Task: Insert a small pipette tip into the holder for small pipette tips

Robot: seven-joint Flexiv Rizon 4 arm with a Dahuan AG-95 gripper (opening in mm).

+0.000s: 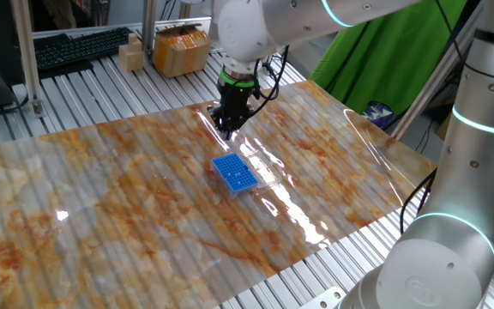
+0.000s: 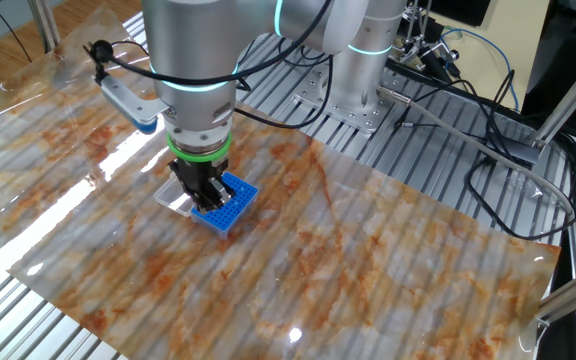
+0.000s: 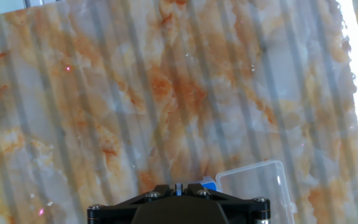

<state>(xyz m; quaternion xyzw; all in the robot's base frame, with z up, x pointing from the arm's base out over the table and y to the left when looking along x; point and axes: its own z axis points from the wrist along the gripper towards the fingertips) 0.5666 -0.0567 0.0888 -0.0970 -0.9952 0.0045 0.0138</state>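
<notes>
Black and two-fingered, the claw hangs point-down from the silver arm's wrist, which carries a bright green ring, and it hovers above the tabletop, a sheet patterned like orange-veined marble laid over ribbed metal slats. Its fingertips appear drawn close together in both fixed views, yet whether they pinch a pipette tip I cannot tell, since anything between them is too small to make out. Just beside the claw lies the small bright blue rectangular rack with a fine grid of holes, flat on the marble sheet near its middle; in the other fixed view the claw overlaps the rack's near-left corner, so it stands over or just in front of that edge. A clear flat plastic lid or tray rests against the rack on its left side in that view. From the hand view only a sliver of blue peeps out above the dark claw body, with the clear plastic tray to the right. Behind the sheet sit a black keyboard and a tan cardboard box
</notes>
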